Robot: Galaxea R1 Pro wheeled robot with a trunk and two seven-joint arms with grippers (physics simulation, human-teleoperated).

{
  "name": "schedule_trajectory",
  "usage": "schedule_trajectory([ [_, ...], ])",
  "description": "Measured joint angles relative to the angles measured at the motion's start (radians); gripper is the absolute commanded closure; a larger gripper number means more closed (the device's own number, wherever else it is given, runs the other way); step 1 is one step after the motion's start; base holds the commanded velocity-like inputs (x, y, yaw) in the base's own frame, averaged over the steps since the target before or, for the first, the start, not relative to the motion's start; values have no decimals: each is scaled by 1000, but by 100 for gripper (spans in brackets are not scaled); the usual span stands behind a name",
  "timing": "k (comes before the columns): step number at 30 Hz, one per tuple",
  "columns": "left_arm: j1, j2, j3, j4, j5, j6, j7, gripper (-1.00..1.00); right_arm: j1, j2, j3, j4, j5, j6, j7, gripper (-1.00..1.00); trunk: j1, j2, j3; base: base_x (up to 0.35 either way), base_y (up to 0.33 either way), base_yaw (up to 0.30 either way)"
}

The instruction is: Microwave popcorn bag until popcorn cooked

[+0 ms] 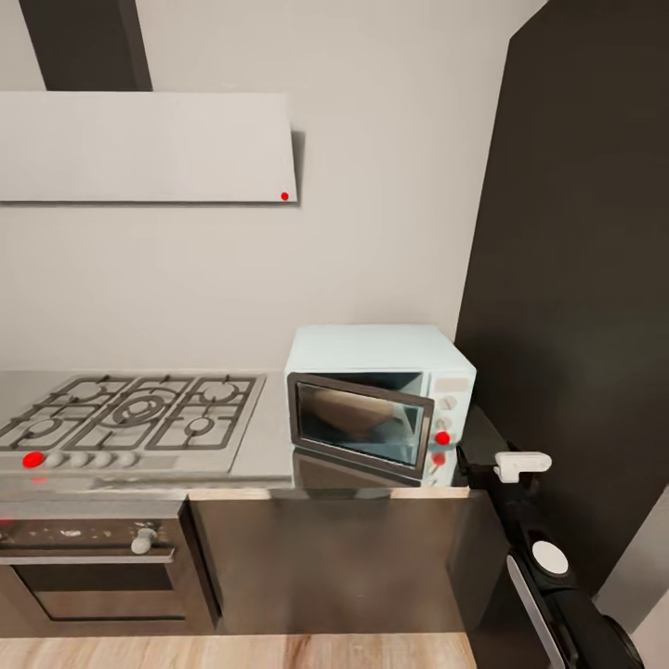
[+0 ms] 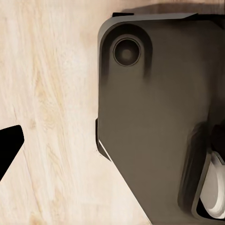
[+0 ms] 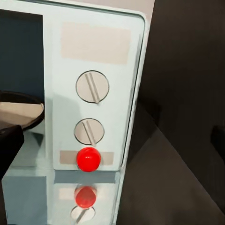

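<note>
Currently the microwave (image 1: 379, 400) is being faced on the countertop (image 1: 269, 446), just beside the gas hob (image 1: 130, 418), with a dark tall panel (image 1: 576, 279) on its other side. Its door (image 1: 360, 423) is being held ajar, swung partly outward. A brownish shape is being glimpsed through the door glass; whether that is the popcorn bag cannot be told. No popcorn is being made out.

The right arm (image 1: 530, 520) is being extended toward the microwave's control side. In the right wrist view the control panel (image 3: 93, 93) is being framed close, with the red button (image 3: 89, 159) below the knobs. Two dark fingertips are being seen, one at each side edge of the frame; the right gripper is wide open, and nothing is held. In the left wrist view a wooden floor (image 2: 47, 117) and the robot's dark base (image 2: 154, 117) are being shown; one dark finger tip (image 2: 9, 145) is peeking in, so the left gripper's opening cannot be told.

Risks, as judgement: with the door ajar, heating is likely being blocked if the button gets pressed now. The door could be knocked wider by the arm, since it is passing near the panel. A knob could be hit instead of the button, being just above it.

Counts: one microwave, two knobs (image 3: 92, 86) and (image 3: 88, 131), one red button plus its reflection in the countertop, one hob, one oven (image 1: 93, 557) under it.
</note>
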Motion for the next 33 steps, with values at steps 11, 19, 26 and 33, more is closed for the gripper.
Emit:
schedule_trajectory([
  [11, 0, 0, 0, 0, 0, 1, 0, -100, 0, 0, 0, 0, 0, -1, 0, -100, 0, 0, 0, 130, -71, 0],
  [19, 0, 0, 0, 0, 0, 1, 0, -100, 0, 0, 0, 0, 0, -1, 1, -100, 0, 0, 0, 135, 0, 0],
  [26, 0, 0, 0, 0, 0, 1, 0, -100, 0, -2, -3, 0, -1, 0, 165, -100, 0, 0, 0, 86, 0, 0],
  [33, 0, 0, 0, 0, 0, 1, 0, -100, 0, -4, -120, 0, -1, -1, 358, -100, 0, 0, 0, 1, 0, 0],
])
